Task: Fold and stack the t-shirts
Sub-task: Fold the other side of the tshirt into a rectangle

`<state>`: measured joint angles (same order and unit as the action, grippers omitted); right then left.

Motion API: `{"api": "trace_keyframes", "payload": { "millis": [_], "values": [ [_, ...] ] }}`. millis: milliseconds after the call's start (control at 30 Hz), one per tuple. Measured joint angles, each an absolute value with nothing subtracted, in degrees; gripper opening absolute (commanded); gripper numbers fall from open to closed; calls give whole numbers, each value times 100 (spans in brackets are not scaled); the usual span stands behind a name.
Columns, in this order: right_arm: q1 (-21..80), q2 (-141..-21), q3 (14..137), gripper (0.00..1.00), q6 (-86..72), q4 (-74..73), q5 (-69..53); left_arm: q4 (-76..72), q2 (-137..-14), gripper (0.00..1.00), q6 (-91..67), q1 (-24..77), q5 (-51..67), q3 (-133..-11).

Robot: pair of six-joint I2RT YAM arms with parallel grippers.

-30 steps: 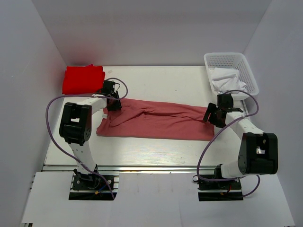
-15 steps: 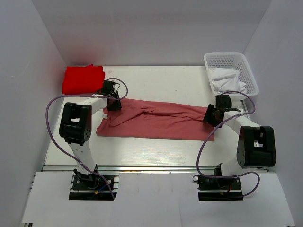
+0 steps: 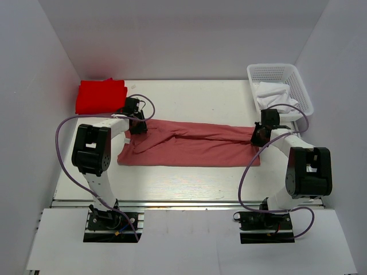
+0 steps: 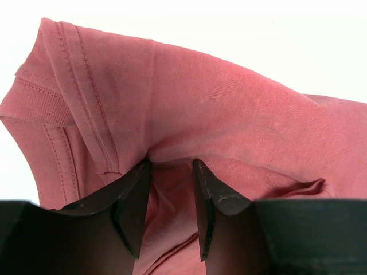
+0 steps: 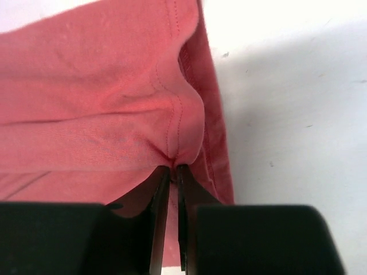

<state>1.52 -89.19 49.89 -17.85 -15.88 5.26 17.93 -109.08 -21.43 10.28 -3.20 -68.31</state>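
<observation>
The left gripper [image 4: 171, 166] rests its parted fingers on a bunched fold of the rose-pink t-shirt [image 3: 189, 150] beside a stitched hem. The right gripper [image 5: 172, 168], fingers nearly together, nips the opposite hem. The shirt lies stretched between both claws, and the red t-shirt [image 3: 100, 95] lies just beyond the left one.

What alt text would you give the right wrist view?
The right gripper pinches a bunched fold of the pink t-shirt at its stitched hem, jaws nearly together. The shirt fills the left and centre of the view, and bare white table shows to the right.
</observation>
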Motion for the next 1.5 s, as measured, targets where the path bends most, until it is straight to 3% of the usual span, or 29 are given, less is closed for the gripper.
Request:
{"api": "trace_keyframes", "payload": {
  "millis": [33, 67, 133, 200, 633, 967, 1200, 1433, 1467, 1500],
  "values": [
    [154, -8919, 5057, 16, -1769, -1625, 567, 1793, -10908, 47, -2141, 1028, -318, -6831],
    [156, -8919, 5122, 25, -1763, -1640, 604, 1793, -10908, 47, -2141, 1028, -318, -6831],
    [158, -8919, 5196, 26, -1739, -1629, 668, 1793, -10908, 47, -2139, 1028, -320, -6831],
    [156, -8919, 5207, 37, -1737, -1627, 720, 1793, -10908, 47, -2139, 1028, -320, -6831],
    [156, -8962, 5207, 33, -1621, -1584, 709, 1798, -10908, 43, -2112, 1026, -331, -6831],
    [152, -8737, 5284, 61, -1754, -1804, 478, 1796, -10910, 43, -2080, 1024, -338, -6831],
    [150, -8729, 5516, 65, -2154, -1959, 628, 1796, -10910, 43, -2080, 1024, -338, -6831],
    [139, -9362, 5736, 48, -2475, -2003, 716, 1798, -10910, 43, -2078, 1024, -340, -6831],
    [134, -9454, 5736, 35, -2499, -2036, 720, 1796, -10910, 43, -2078, 1024, -340, -6831],
    [128, -9524, 5736, 6, -2502, -2082, 733, 1798, -10910, 43, -2078, 1024, -340, -6831]
  ]
}}
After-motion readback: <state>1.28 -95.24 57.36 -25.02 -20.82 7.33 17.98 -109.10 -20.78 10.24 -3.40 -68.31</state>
